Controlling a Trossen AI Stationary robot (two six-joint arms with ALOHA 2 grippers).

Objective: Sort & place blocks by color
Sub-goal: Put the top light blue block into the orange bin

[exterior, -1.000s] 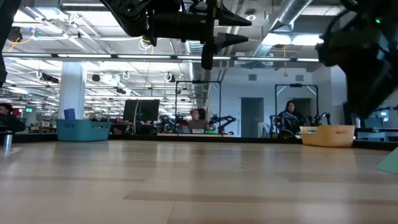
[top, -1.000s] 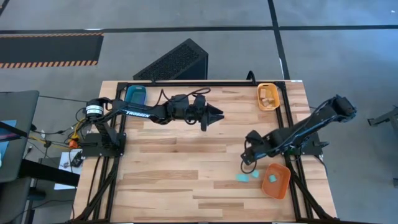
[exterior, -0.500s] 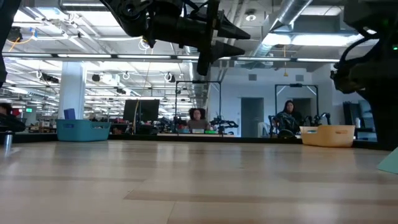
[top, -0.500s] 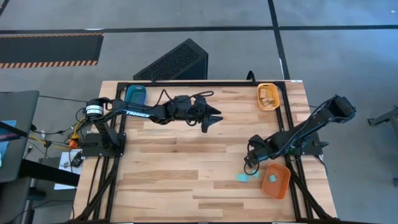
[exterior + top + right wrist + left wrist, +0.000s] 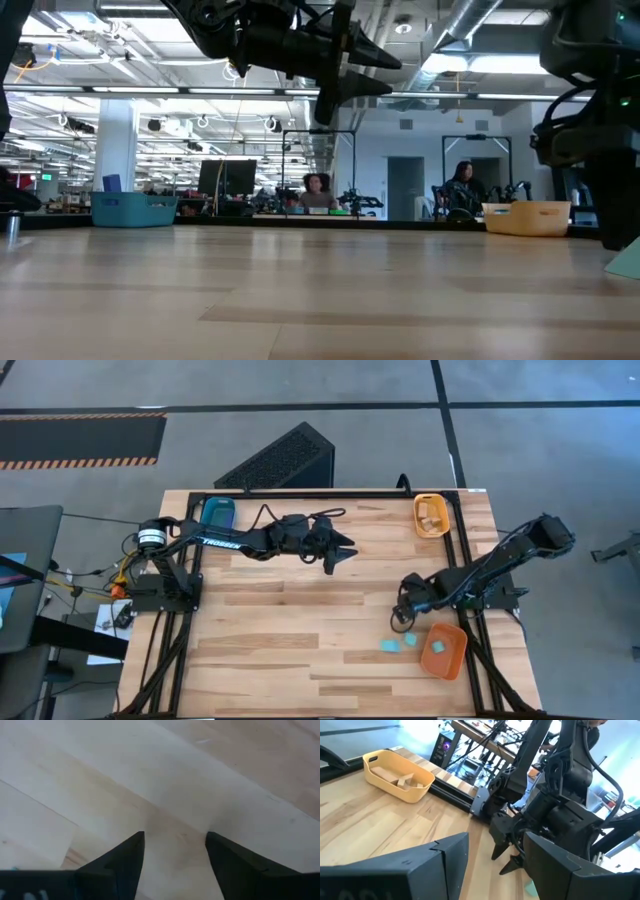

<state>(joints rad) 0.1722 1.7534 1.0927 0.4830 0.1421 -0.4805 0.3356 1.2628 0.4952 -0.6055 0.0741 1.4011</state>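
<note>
Mostly sorted, by the look of it. Tan blocks (image 5: 430, 512) in the yellow tray (image 5: 417, 518) at 1 o'clock on the table (image 5: 280, 620); a cyan block (image 5: 438, 651) already in the orange tray (image 5: 458, 660) at 4 o'clock; blue tray (image 5: 217, 511) at 11 o'clock, contents too dark to tell. Still loose: two cyan cubes (image 5: 389, 645) on the wood, just beside the orange tray at its 9 o'clock.

Right gripper (image 5: 403, 622) low over the table, right above those cubes at their 12 o'clock, fingers (image 5: 125, 852) spread apart and empty, only bare wood between them. Left gripper (image 5: 338, 550) up near 12 o'clock, well apart from any block, jaws parted, holding nothing.

Remaining, probably: both loose cubes into the orange tray.
</note>
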